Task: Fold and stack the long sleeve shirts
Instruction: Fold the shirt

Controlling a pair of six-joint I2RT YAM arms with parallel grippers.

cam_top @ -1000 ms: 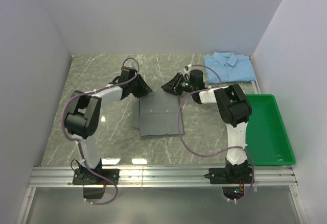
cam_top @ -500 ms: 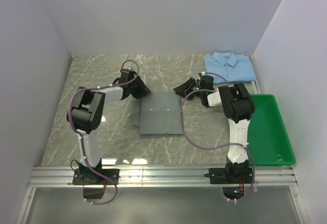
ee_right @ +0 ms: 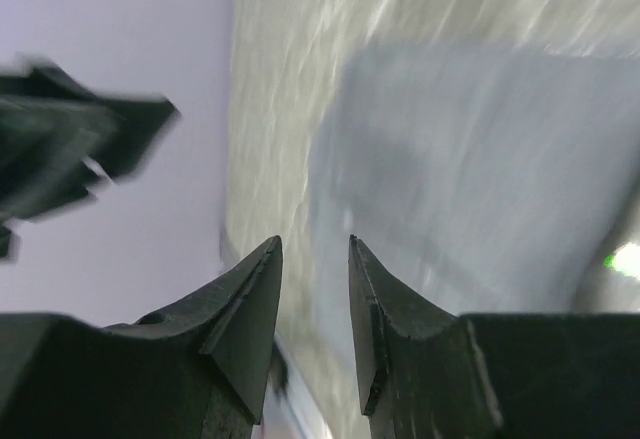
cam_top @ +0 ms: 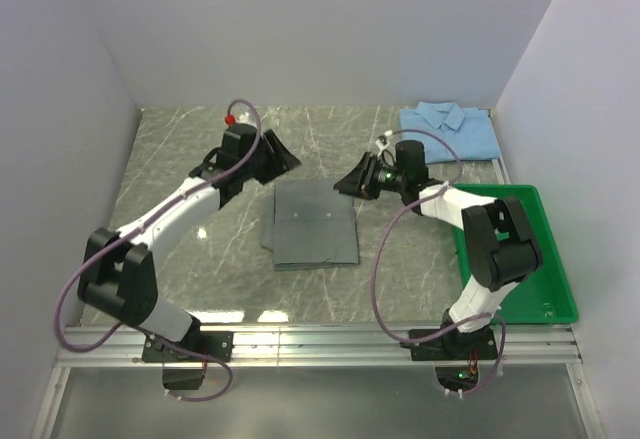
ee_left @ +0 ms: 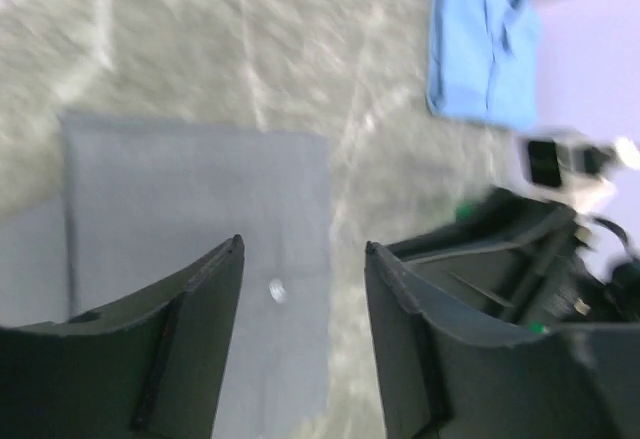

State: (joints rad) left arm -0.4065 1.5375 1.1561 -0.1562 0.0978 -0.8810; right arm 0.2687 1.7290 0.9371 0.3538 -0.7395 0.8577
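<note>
The left arm [cam_top: 160, 221] and right arm [cam_top: 452, 199] are white tubes joined by bulky black housings. A purple cable [cam_top: 377, 269] loops back behind each set of fingers [ee_left: 190, 294], which are matte black wedges tapering to points.

lettering: none legible in any view | grey shirt [cam_top: 312, 224]: plain cloth, nothing to read on it | light blue shirt [cam_top: 450, 131]: same, no readable tag or print | both wrist views: blurred, no marks made out

two shirts [cam_top: 312, 224], one tray [cam_top: 560, 289] — two arms [cam_top: 170, 209]
</note>
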